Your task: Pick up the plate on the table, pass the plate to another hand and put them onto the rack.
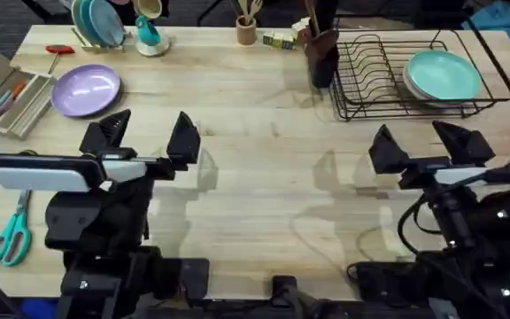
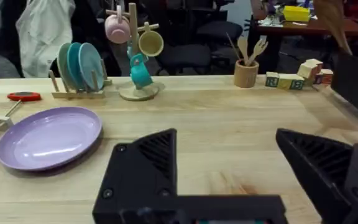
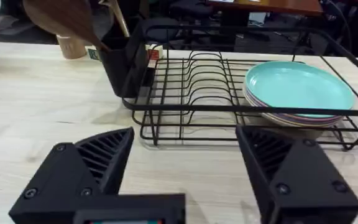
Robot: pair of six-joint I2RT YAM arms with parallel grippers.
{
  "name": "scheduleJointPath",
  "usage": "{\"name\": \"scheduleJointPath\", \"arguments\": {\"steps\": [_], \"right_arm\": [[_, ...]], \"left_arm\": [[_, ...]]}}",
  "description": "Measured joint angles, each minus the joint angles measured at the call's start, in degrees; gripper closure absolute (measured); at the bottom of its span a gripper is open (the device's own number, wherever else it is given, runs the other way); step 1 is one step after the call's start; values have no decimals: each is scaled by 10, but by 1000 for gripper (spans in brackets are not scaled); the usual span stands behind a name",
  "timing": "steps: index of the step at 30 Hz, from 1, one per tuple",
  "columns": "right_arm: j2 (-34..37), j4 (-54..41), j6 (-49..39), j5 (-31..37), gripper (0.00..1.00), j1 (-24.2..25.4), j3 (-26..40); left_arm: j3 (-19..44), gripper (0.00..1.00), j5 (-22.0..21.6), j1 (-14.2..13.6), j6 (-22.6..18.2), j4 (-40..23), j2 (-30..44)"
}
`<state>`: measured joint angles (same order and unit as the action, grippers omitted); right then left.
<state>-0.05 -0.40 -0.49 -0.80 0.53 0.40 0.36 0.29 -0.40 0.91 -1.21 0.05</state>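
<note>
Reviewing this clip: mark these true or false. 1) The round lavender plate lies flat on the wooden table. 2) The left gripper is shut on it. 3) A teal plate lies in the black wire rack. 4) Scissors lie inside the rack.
1) True: the round lavender plate lies flat on the light wooden table.
2) False: the left gripper is open, apart from the plate.
3) True: a teal plate lies in the black wire rack.
4) False: the teal-handled scissors lie on the table beside the left arm.

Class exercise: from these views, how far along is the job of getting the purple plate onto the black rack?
Nothing is done yet. The purple plate lies flat on the table, untouched. Both the left pincer and right pincer are open and empty. The pick-up, hand-over and placing remain. The rack holds a stack of plates topped by a teal plate.
</note>
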Motion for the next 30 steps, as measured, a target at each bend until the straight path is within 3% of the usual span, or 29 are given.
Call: {"name": "scheduleJointPath", "arguments": {"steps": [5,6,11,16,23,30], "right_arm": [[0,-1,-11,0,7,1,0],[0,-13,-24,-1,7,1,7],[22,-83,-45,-1,7,1,56],[87,-127,-53,-1,7,1,157],[241,-170,-56,-5,8,1,315],[414,-272,-56,-5,8,1,504]], "left_arm": [[0,8,-9,0,0,-1,0],[14,8,-17,0,0,-49,0],[92,8,-52,0,0,-162,13],[203,8,-80,0,0,-224,72],[359,8,-88,0,0,-274,210],[553,8,-87,0,0,-397,366]]}}
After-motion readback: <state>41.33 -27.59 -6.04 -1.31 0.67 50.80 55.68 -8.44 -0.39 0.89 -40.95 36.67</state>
